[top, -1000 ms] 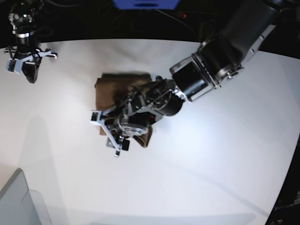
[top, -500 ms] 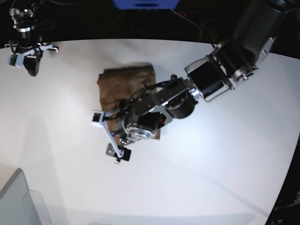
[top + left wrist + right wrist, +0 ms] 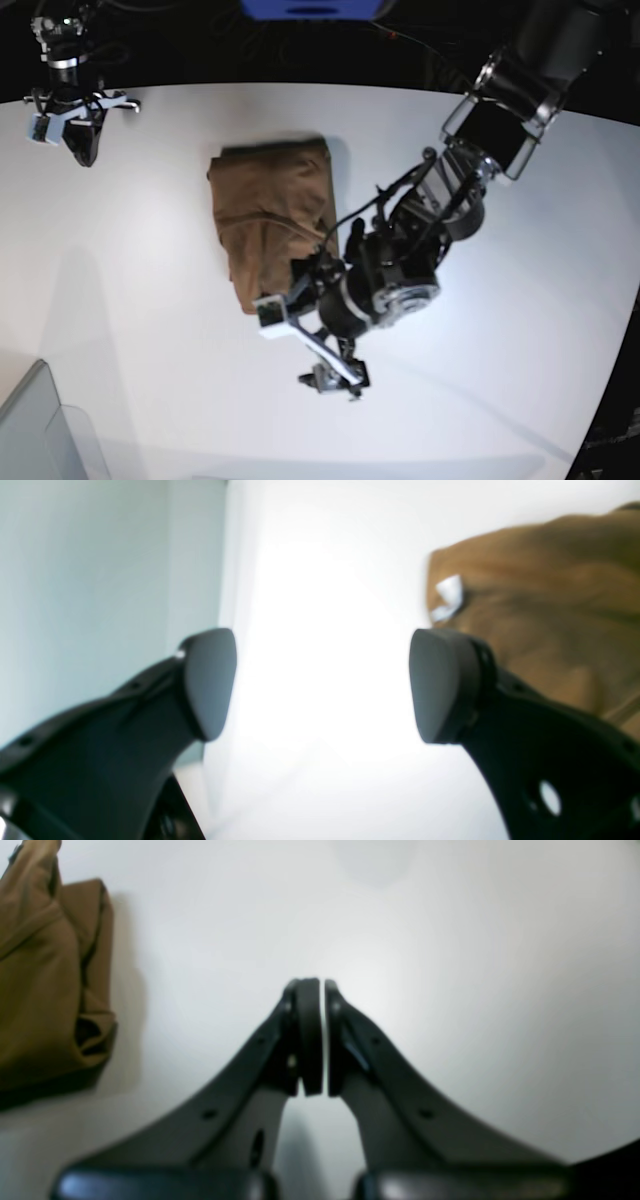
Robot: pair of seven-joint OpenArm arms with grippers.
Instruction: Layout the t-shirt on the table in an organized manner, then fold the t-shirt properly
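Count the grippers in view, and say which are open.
2. The left gripper is open, empty, beside the near edge of the folded t-shirt. The right gripper is shut, empty, over the table at the far corner. None seems hidden.

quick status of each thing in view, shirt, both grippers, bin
t-shirt: folded into a compact bundle, lying on the table, held by neither arm
left gripper: jaws wide open, empty, just off the shirt's near edge
right gripper: jaws shut, empty, away from the shirt near the table's far edge
table: white, carrying the shirt
bin: clear grey, at the table's corner, contents not visible
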